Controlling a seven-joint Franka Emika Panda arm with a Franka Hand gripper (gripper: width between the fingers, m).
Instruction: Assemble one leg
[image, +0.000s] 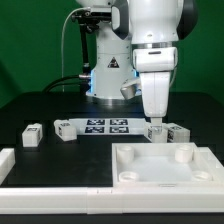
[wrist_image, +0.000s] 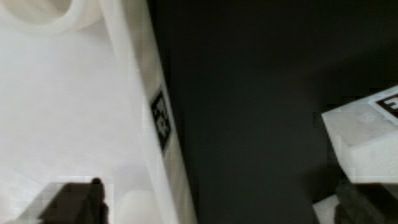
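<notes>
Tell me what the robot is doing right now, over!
Gripper open, holding nothing, low over the table. Nearest leg loose on the table, not grasped. Tray edge close beside the gripper; watch it.

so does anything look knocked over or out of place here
Nothing stands out. Small white chunky plastic leg blocks lie loose beside the thin white marker board; the large white square tray sits flat by the open gripper.
</notes>
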